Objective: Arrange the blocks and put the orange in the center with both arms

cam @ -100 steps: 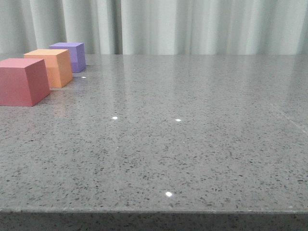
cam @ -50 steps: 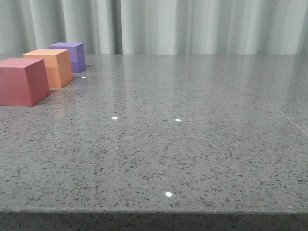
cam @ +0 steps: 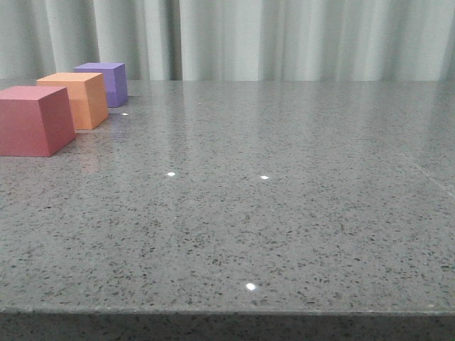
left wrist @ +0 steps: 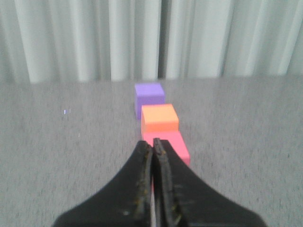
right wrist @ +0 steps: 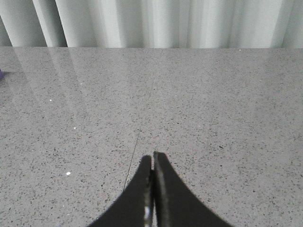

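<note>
Three cubes stand in a row at the far left of the grey table: the red-pink cube (cam: 34,119) nearest, the orange cube (cam: 77,99) in the middle, the purple cube (cam: 108,82) farthest. No gripper shows in the front view. In the left wrist view the same row runs away from my left gripper (left wrist: 153,142): red-pink cube (left wrist: 173,144), orange cube (left wrist: 160,118), purple cube (left wrist: 149,98). The left gripper is shut and empty, its tips just short of the red-pink cube. My right gripper (right wrist: 153,155) is shut and empty above bare table.
The speckled grey table (cam: 284,185) has its front edge low in the front view. A pale curtain (cam: 284,35) hangs behind the table. A thin seam (right wrist: 142,127) runs along the tabletop ahead of the right gripper.
</note>
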Tool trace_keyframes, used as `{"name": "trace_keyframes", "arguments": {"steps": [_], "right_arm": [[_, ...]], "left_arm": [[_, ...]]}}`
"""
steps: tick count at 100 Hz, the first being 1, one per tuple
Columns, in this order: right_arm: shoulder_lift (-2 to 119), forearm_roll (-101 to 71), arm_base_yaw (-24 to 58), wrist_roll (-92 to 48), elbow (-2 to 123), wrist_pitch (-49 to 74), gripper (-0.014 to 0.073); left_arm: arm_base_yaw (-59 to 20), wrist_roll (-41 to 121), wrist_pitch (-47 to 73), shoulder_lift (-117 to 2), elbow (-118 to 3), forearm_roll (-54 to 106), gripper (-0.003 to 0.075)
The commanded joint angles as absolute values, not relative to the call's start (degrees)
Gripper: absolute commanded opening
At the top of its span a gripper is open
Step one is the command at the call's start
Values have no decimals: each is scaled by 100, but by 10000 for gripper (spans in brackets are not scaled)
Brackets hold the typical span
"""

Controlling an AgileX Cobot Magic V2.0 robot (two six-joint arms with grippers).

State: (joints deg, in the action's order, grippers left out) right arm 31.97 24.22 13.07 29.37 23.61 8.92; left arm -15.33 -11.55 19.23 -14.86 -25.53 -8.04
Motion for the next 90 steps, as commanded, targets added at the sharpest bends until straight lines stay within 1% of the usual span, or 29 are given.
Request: {"name": "trace_keyframes", "arguments": {"steps": [1, 9, 31, 49, 67, 90], "right_arm": [[3194, 2546, 1268, 2934, 2514, 494, -66], [3194, 2546, 1268, 2934, 2514, 494, -66], [3194, 2546, 1268, 2934, 2514, 494, -66], [3194, 2546, 1268, 2934, 2514, 494, -66], [3194, 2546, 1268, 2934, 2514, 500, -66], [3194, 2546, 1268, 2934, 2514, 494, -66]], "left_arm": [[-1400, -1116, 839, -1350, -2449, -718, -19], [-1209, -1116, 499, -1090, -2098, -569, -19], [-697, -1099, 499, -385, -1141, -275, -19], [-608, -1099, 499, 205, -426, -275, -19], [-608, -1099, 307, 207, -47, -350, -19], [-608, -1099, -371, 207, 256, -431, -19]]}}
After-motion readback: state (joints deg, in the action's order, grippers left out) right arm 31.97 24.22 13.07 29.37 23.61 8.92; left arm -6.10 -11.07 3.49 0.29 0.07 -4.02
